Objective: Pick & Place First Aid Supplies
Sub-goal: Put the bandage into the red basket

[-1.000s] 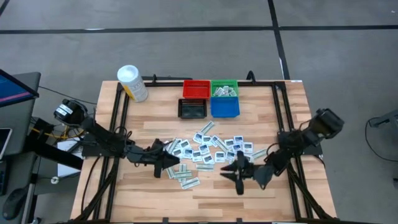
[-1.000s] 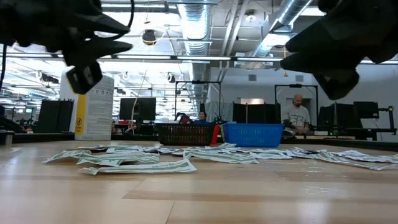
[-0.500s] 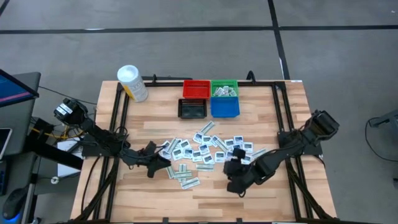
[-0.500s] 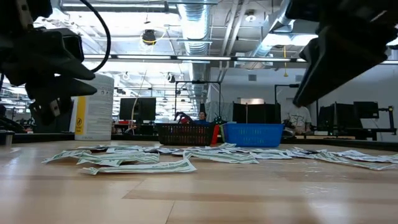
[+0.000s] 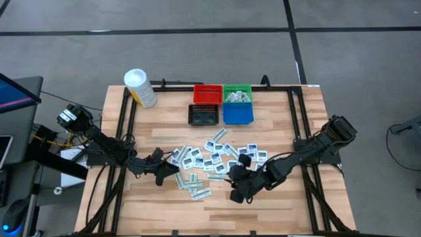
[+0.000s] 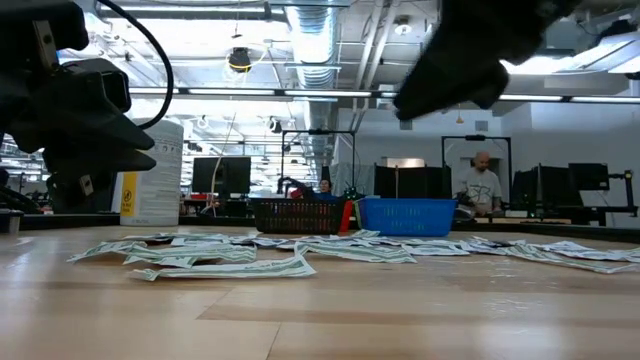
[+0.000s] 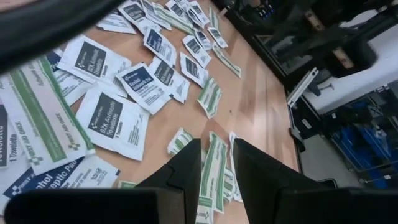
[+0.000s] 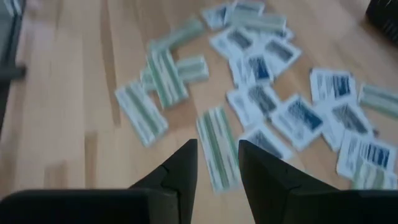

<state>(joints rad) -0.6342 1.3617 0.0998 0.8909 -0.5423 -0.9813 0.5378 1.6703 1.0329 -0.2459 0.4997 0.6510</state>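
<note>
Across the tabletop [image 5: 276, 197] middle lie scattered first aid supplies [image 5: 217, 158]. We hold left gripper [image 5: 160, 170] and right gripper [image 5: 237, 187] beside them — fingers slightly apart, empty. Overlapping packets risk a double grab — or sliding away.

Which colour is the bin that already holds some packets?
Green: the green bin, seen best in the high view, holds the packets.

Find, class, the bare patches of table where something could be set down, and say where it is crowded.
Free: the near strip of table in front of the packets; the band between packets and bins; the far right corner beside the green bin. Crowded: the centre, where packets overlap and the left gripper and right gripper hover, and around the white tub.
</note>
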